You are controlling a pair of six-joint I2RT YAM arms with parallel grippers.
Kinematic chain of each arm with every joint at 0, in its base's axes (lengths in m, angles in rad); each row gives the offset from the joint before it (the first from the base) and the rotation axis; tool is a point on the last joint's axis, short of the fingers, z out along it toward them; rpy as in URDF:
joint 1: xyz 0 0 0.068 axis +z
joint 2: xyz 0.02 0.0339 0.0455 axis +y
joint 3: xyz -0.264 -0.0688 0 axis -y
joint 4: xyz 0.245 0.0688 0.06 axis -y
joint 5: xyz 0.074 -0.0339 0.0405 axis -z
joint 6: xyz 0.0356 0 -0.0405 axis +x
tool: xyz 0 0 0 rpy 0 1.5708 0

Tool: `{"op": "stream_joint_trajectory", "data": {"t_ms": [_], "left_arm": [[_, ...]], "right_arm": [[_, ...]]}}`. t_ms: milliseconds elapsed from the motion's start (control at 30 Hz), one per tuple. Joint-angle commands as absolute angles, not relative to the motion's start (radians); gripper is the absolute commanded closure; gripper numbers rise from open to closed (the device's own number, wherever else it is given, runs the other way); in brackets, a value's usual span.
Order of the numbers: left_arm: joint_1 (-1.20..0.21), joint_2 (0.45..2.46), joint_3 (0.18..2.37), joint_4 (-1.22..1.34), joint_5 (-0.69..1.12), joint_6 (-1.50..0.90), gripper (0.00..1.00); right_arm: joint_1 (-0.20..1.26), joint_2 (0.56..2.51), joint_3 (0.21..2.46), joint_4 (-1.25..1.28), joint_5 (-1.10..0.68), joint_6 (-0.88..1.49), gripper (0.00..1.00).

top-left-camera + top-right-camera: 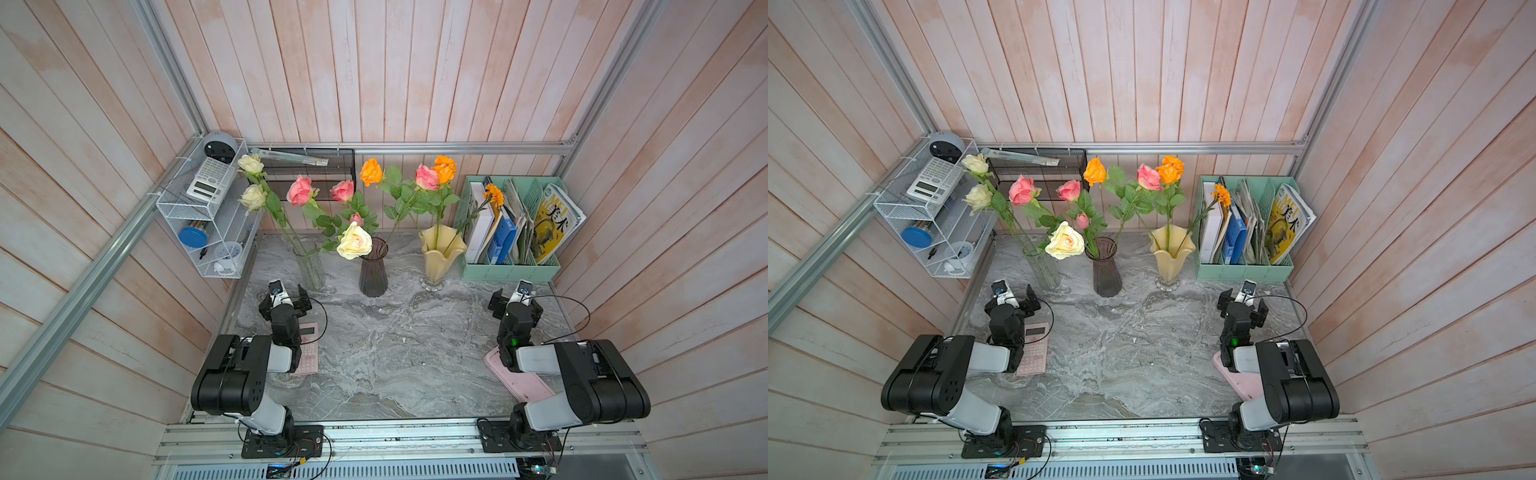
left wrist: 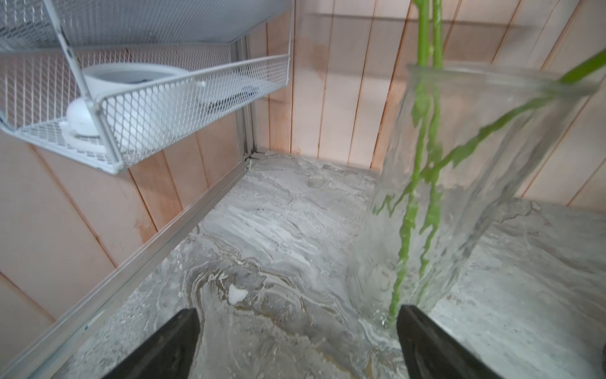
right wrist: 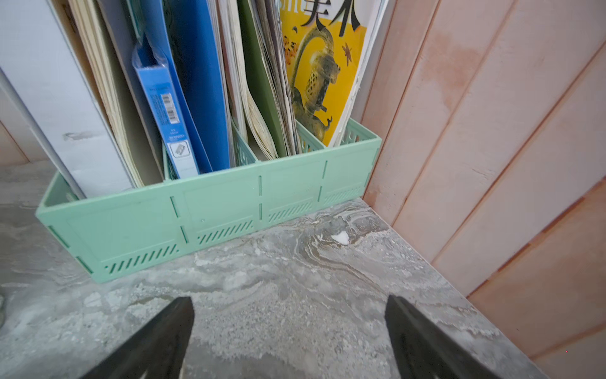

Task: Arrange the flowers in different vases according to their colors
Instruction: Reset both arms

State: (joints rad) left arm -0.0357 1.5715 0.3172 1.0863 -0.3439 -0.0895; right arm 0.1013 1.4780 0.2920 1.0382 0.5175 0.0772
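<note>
Three vases stand in a row at the back in both top views: clear glass vase (image 1: 311, 266), dark purple vase (image 1: 373, 268), pale yellow vase (image 1: 440, 253). Cream roses (image 1: 354, 241) rise from the glass vase (image 2: 459, 183), where three green stems show. Pink roses (image 1: 300, 190) lean out of the purple one. An orange rose (image 1: 444, 168) and a small orange flower (image 1: 493, 194) stand in the yellow one. Which vase holds another orange rose (image 1: 371, 171) and a pink rose (image 1: 427, 177) I cannot tell. My left gripper (image 2: 296, 325) is open and empty beside the glass vase. My right gripper (image 3: 290, 315) is open and empty.
A white wire shelf (image 1: 199, 208) hangs on the left wall above the table edge. A mint-green file holder (image 3: 210, 216) with books fills the back right corner. A pink calculator (image 1: 308, 349) lies under the left arm, a pink tray (image 1: 523, 378) under the right.
</note>
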Motion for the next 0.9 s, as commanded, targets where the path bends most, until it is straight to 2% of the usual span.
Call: {"op": "stream_joint_trajectory", "data": {"t_ms": [0,133,233,367,867], "left_arm": [[-0.035,1.564,0.320,1.037,-0.311,-0.070,0.00],[-0.030,1.562,0.347,0.984,-0.300,-0.071,0.00],[-0.029,1.562,0.344,0.988,-0.314,-0.078,0.00],[-0.028,1.564,0.372,0.937,-0.325,-0.083,0.00],[-0.022,1.560,0.370,0.934,-0.314,-0.086,0.00]], "right_arm": [[0.097,1.494,0.291,1.036,0.472,0.067,0.02],[0.095,1.534,0.311,1.007,0.453,0.075,0.02],[0.089,1.577,0.287,1.121,0.446,0.064,0.02],[0.089,1.563,0.365,0.950,0.446,0.072,0.02],[0.084,1.566,0.360,0.965,0.438,0.071,0.02]]}}
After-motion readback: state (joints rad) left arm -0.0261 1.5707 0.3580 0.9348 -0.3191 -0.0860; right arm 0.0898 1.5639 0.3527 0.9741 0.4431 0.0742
